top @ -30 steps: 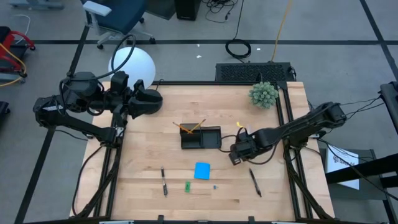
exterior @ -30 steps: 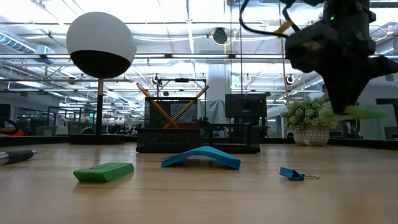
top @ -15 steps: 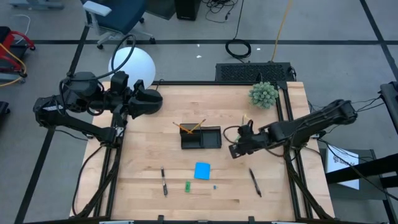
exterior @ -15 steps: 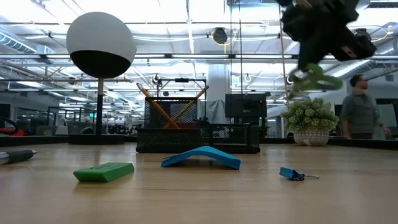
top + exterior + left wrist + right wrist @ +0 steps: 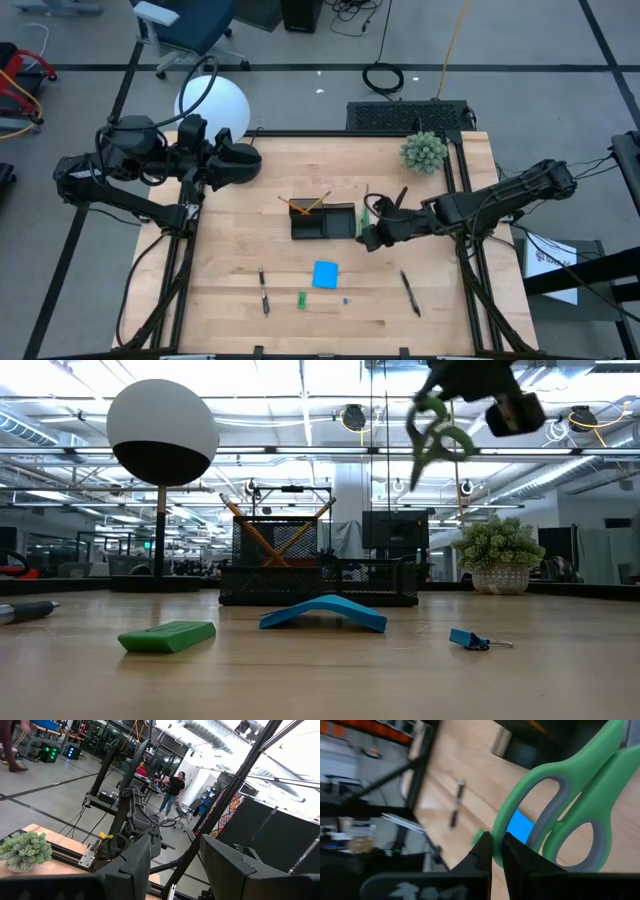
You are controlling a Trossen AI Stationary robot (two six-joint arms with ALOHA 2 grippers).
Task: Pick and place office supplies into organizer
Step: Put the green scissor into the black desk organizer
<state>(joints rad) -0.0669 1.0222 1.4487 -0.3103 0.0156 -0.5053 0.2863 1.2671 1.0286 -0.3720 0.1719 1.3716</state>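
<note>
My right gripper (image 5: 368,232) hovers just right of the black organizer (image 5: 322,222), shut on the green-handled scissors (image 5: 560,805), which also show high up in the low view (image 5: 436,432). Orange pencils (image 5: 310,204) stand leaning in the organizer's left compartment. On the wood nearer the front lie a blue note pad (image 5: 325,274), a small green piece (image 5: 301,299), a tiny blue clip (image 5: 346,299) and two black pens (image 5: 263,292) (image 5: 410,293). My left gripper (image 5: 175,870) waits open at the table's far left, raised. My right gripper pinches the rim of one green handle loop (image 5: 498,836) of the scissors between its two fingers (image 5: 482,856). The fingers slant down from the table's right side. The scissors are lifted clear of the table and hang from the fingers in the air (image 5: 436,432).
A lamp with a white ball (image 5: 212,103) and a round black base stands at the far left corner by my left arm. A fuzzy green plant (image 5: 424,152) sits at the far right corner. Bare wood lies between the organizer and the front items.
My right gripper has risen and tipped up from pointing steeply down to a shallower slant, drifting toward the organizer. It stayed shut, and the scissors went up with it, well clear of the table.
</note>
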